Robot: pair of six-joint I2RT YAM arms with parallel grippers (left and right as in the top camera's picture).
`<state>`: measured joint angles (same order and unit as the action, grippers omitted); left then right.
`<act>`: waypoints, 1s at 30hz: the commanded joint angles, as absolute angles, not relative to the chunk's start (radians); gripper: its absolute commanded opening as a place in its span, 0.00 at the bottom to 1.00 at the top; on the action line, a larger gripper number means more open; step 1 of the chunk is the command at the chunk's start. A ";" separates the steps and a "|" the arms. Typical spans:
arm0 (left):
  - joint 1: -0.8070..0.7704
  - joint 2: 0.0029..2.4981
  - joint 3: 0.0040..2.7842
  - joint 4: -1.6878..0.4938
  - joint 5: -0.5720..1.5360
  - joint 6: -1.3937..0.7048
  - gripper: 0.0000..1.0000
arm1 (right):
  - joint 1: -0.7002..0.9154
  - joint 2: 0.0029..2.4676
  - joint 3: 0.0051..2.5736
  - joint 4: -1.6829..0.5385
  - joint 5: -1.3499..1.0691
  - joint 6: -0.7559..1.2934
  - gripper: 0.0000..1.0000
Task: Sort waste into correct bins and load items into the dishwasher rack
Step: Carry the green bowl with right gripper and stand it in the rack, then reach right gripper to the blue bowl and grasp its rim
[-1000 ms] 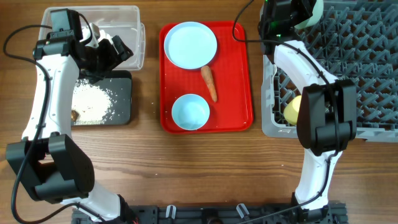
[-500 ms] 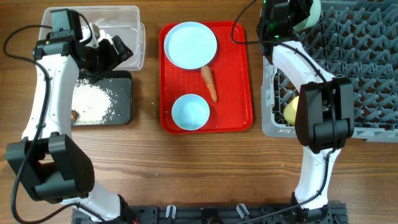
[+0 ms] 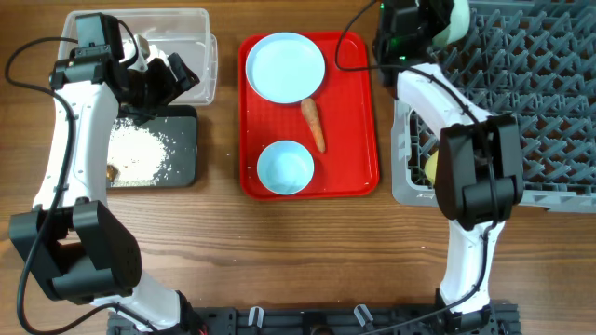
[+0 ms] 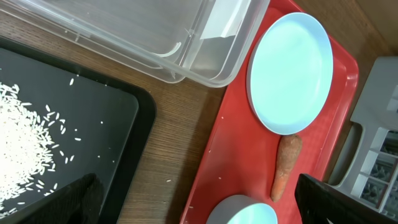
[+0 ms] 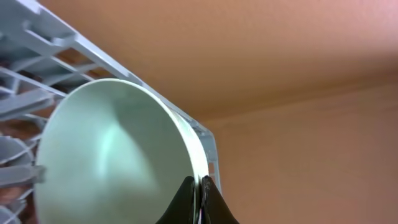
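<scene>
My right gripper (image 5: 198,190) is shut on the rim of a pale blue bowl (image 5: 112,155), holding it on edge over the far left corner of the grey dishwasher rack (image 3: 549,93); the bowl (image 3: 458,17) shows at the top of the overhead view. A yellow cup (image 3: 434,165) lies in the rack. On the red tray (image 3: 358,112) sit a pale blue plate (image 3: 285,66), an orange carrot (image 3: 314,125) and a second bowl (image 3: 284,168). My left gripper (image 3: 177,76) is open and empty between the clear bin (image 3: 191,28) and the black bin (image 3: 182,140), which holds rice grains (image 3: 138,149).
A small brown lump (image 3: 112,172) lies at the black bin's left edge. White glare (image 3: 154,53) shows in the clear bin beside my left arm. The plate (image 4: 289,71) and carrot (image 4: 285,165) also show in the left wrist view.
My right gripper with the bowl has shifted slightly left. The left arm has not moved.
</scene>
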<state>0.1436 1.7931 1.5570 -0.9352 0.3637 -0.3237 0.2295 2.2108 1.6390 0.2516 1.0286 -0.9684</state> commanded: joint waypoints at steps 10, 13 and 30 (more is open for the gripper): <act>0.147 1.782 1.563 -0.933 0.365 -0.322 1.00 | 0.286 2.252 1.642 0.251 1.013 -0.968 1.00; 0.147 1.782 1.563 -0.933 0.365 -0.322 1.00 | 0.307 2.252 1.642 0.276 1.023 -0.965 1.00; 0.147 1.782 1.563 -0.933 0.365 -0.322 1.00 | 0.430 1.963 1.643 -0.199 0.400 -0.174 1.00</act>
